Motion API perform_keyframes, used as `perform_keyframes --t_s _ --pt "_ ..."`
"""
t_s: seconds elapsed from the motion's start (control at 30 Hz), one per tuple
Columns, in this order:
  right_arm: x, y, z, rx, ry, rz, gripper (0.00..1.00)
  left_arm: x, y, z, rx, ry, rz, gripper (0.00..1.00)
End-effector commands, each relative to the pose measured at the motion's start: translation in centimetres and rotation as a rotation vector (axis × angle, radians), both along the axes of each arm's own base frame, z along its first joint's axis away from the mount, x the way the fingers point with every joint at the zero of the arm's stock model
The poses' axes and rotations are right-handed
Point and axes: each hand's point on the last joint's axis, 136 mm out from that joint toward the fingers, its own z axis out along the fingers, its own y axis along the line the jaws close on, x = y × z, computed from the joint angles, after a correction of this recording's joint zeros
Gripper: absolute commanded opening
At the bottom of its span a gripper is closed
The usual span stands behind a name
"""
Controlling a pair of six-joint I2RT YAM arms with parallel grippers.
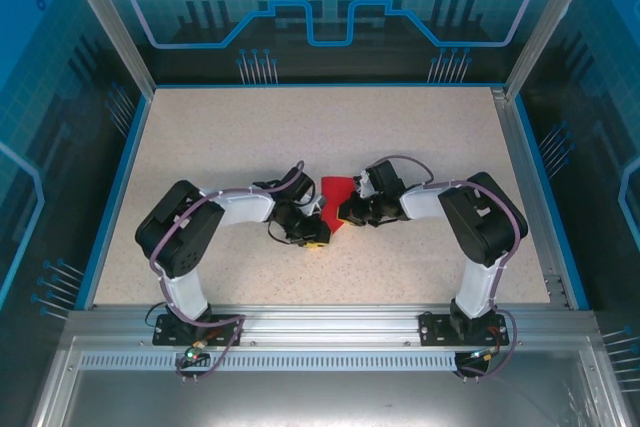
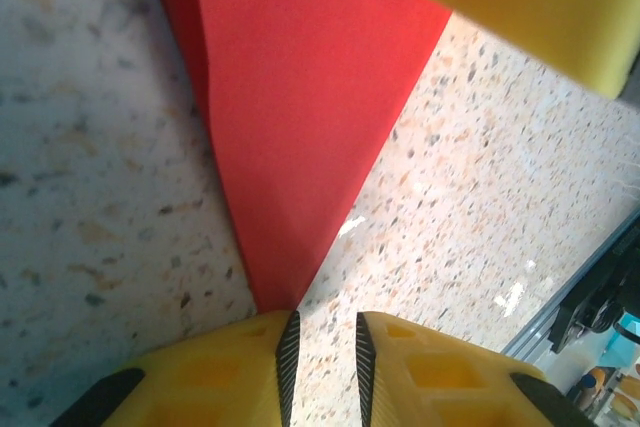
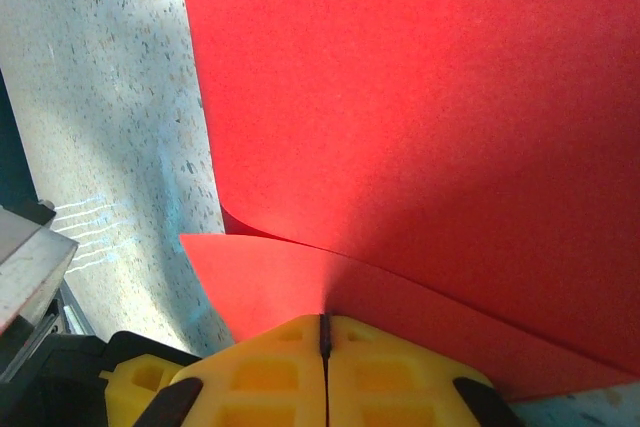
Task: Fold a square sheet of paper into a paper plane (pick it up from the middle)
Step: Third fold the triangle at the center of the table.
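Though folded to a point, plain bright red paper (image 2: 300, 117).

Speckled table (image 1: 250, 147), blue patterned walls (image 1: 330, 7)

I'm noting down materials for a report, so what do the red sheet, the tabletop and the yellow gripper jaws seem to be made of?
The red sheet: thin paper, matte; it curls and creases softly. The tabletop: speckled stone-look surface, possibly laminate, faintly glossy from the highlights. The left gripper jaws: likely moulded yellow plastic, smooth, with black ribbed inner faces, perhaps rubber.
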Motion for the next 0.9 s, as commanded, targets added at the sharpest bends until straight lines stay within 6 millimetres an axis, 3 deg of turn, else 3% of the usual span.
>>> perform_keyframes --t_s 0.0,0.2,0.4,0.53,0.73,0.87 --pt "-1.3 -2.6 -3.1 -0.140 0.077 -0.035 0.07 -3.6 2.0 -0.2 0.060 0.102 -0.028 0.26" --pt "-0.8 -1.4 -1.5 -0.073 0.057 -0.018 0.08 -0.7 1.8 3.1 0.038 -0.052 0.056 0.26" --pt "0.8 -0.2 2.8 0.024 -0.019 -0.015 0.13 4.0 0.6 5.3 0.004 -0.147 0.149 0.26" --pt "1.8 -1.5 4.8 0.050 -0.051 -0.066 0.19 6.0 -0.9 5.0 -0.007 -0.145 0.151 0.26" --pt "1.8 -5.5 3.9 0.000 -0.023 -0.150 0.27 7.3 -1.1 3.3 0.039 -0.131 0.161 0.26" --pt "1.5 -5.9 2.9 -0.006 0.014 -0.142 0.29 7.4 -0.8 2.1 0.069 -0.123 0.173 0.25"
